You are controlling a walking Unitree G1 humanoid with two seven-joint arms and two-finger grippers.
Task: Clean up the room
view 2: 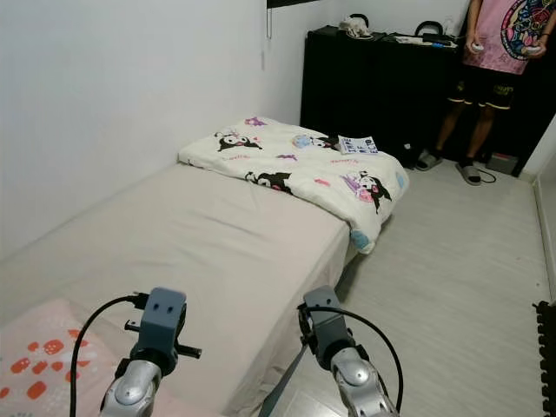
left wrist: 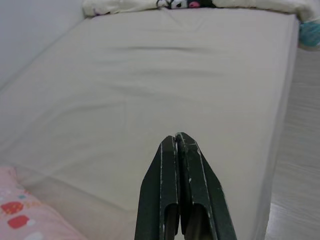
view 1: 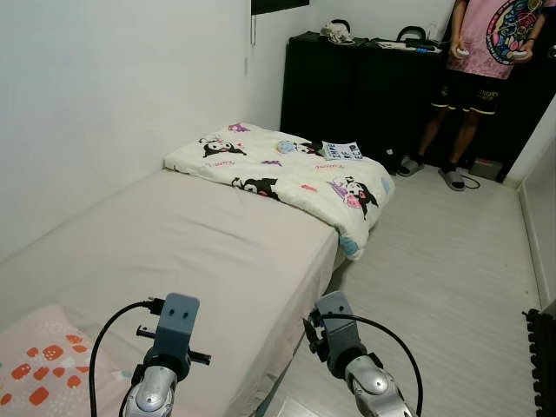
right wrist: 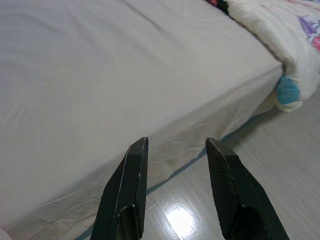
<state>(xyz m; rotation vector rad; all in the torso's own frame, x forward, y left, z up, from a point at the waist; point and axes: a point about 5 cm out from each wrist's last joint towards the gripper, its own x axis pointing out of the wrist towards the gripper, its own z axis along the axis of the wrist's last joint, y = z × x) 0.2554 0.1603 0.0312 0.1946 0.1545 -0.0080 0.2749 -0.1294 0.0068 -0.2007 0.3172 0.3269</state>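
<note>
A bed (view 1: pixel 200 243) with a plain beige sheet runs along the left wall. A white cartoon-print blanket (view 1: pixel 287 174) lies bunched at its far end, one corner hanging over the side. A small printed booklet (view 1: pixel 342 151) rests on the blanket. A pink pillow with red spots (view 1: pixel 43 365) lies at the near end. My left gripper (left wrist: pixel 176 142) is shut with nothing in it, above the near part of the mattress. My right gripper (right wrist: pixel 176 145) is open and empty, over the bed's floor-side edge.
A person in a pink shirt (view 1: pixel 486 52) stands at the far right, holding controllers, beside a black cabinet (view 1: pixel 356 87) with items on top. Pale wood floor (view 1: pixel 434 287) stretches to the right of the bed. A black ridged object (view 1: pixel 543 356) sits at the right edge.
</note>
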